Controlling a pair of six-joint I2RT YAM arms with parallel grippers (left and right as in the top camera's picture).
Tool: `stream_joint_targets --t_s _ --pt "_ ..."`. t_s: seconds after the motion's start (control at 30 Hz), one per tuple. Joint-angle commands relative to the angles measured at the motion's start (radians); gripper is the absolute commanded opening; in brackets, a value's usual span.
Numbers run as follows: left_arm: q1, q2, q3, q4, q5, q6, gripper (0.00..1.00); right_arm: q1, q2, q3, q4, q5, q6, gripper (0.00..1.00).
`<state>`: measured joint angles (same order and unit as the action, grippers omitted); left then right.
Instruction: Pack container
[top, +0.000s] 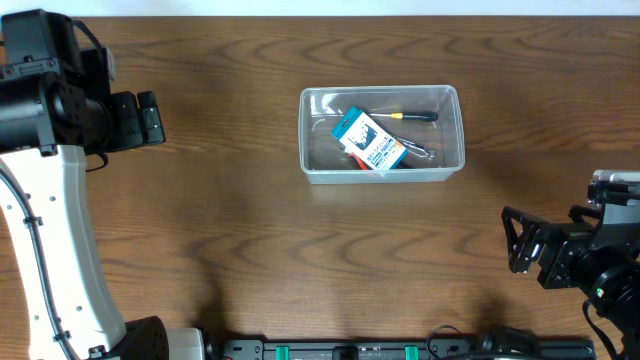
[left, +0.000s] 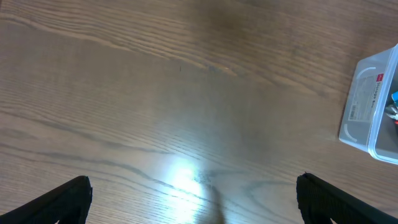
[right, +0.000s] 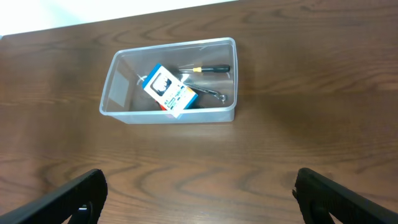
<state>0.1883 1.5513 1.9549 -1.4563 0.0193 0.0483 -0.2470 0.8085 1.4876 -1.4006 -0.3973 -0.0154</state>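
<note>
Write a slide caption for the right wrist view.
A clear container on the table holds a box and tools; the open right gripper stands apart.

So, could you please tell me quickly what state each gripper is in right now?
Left gripper: open, holding nothing.
Right gripper: open, holding nothing.

The clear rectangular container (top: 381, 135) sits upright mid-table, holding items.

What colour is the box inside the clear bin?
The box is mostly blue and white; right wrist view.
</note>
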Motion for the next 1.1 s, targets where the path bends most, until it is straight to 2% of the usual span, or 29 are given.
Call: stream_joint_targets --t_s 0.0,0.37,0.43,0.73,1.07 --pt "0.003 0.004 0.019 -0.001 -0.002 -0.009 0.98 -0.008 -0.008 -0.004 0.015 -0.010 -0.024 0.99" --pt "0.003 0.004 0.019 -0.001 -0.002 -0.009 0.98 0.035 -0.107 -0.045 0.136 0.054 -0.027 0.99" --pt "0.003 0.004 0.019 -0.001 -0.002 -0.009 0.98 0.079 -0.163 -0.110 0.236 0.106 -0.027 0.99" --pt "0.003 0.004 0.019 -0.001 -0.002 -0.009 0.98 0.206 -0.455 -0.659 0.840 0.211 -0.033 0.99" --pt "0.003 0.004 0.019 -0.001 -0.002 -0.009 0.98 0.246 -0.593 -1.110 1.338 0.214 -0.052 0.99"
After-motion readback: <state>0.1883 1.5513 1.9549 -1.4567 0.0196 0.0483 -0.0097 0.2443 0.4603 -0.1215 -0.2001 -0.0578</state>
